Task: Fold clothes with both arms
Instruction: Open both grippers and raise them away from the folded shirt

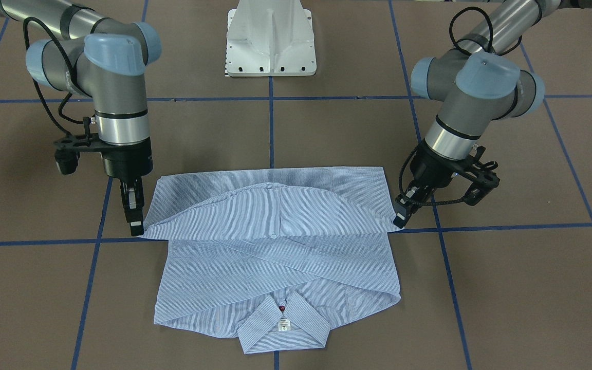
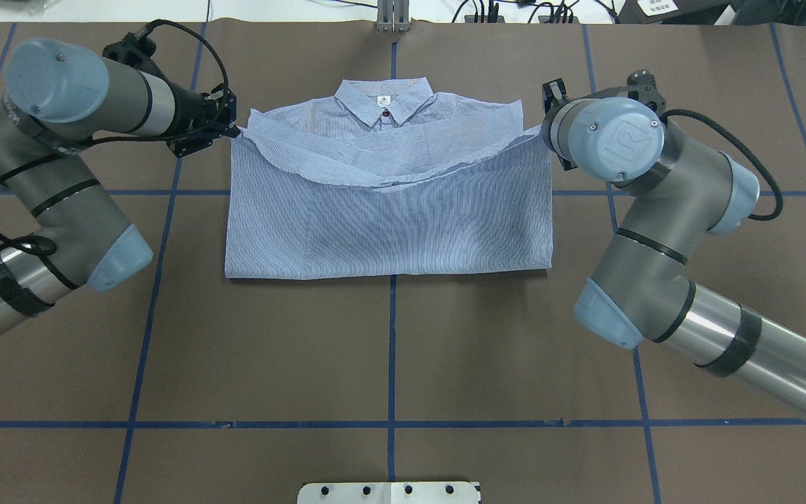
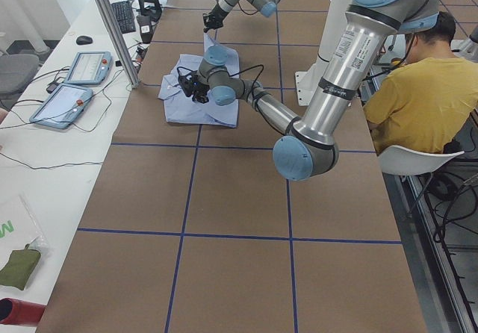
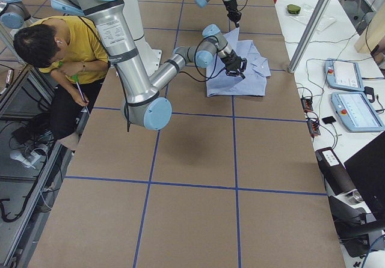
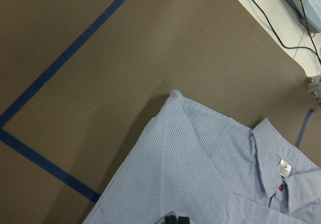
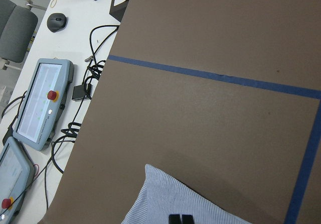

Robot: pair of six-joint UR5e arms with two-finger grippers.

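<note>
The light blue striped shirt lies on the brown table, collar toward the far side from the robot, neck label and a red button showing. Its lower half is folded up over the body. My left gripper is shut on one corner of the folded-over edge; it also shows in the overhead view. My right gripper is shut on the opposite corner, and the edge sags between them. Both wrist views show closed fingertips pinching striped fabric.
The white pedestal base stands at the robot's side of the table. Blue tape lines grid the brown surface. Teach pendants and cables lie beyond the far table edge. A seated person in yellow is beside the robot.
</note>
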